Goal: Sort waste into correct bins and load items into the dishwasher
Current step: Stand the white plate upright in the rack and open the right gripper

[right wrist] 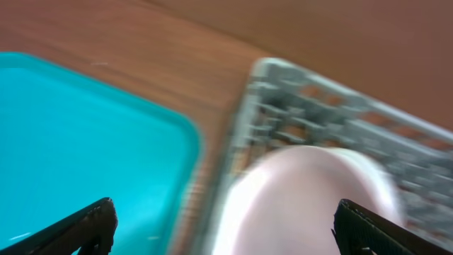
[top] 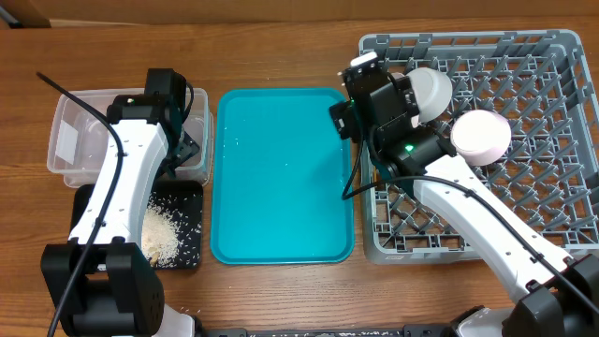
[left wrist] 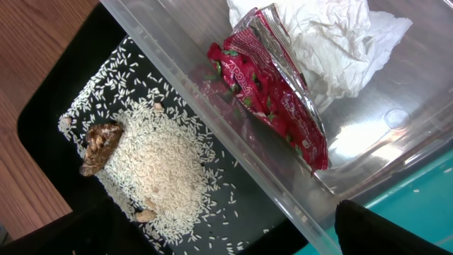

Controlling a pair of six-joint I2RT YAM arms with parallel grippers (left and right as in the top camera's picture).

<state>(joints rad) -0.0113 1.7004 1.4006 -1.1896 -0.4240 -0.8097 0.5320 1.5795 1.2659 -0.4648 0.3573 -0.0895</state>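
- Overhead view is showing the right gripper (top: 360, 82) hanging over the far-left corner of the grey dish rack (top: 562, 122), beside the teal tray (top: 281, 178).
- Its fingers are standing spread wide in the right wrist view, pinching nothing; a pale rounded dish, blurred, is lying in the rack beneath them.
- A white bowl (top: 432, 89) and a pale round dish (top: 482, 134) are resting in the rack, near each other.
- The left gripper (top: 184, 150) is hovering where the clear tub (top: 70, 140) is meeting the black tray (top: 187, 248), jaws apart and holding nothing.
- The crumpled napkin (left wrist: 318, 42) and red wrapper (left wrist: 272, 99) are lying together inside the tub.
- Rice (left wrist: 156, 166) is sitting heaped in the black tray, with a brown scrap (left wrist: 99, 145) touching the heap's edge.
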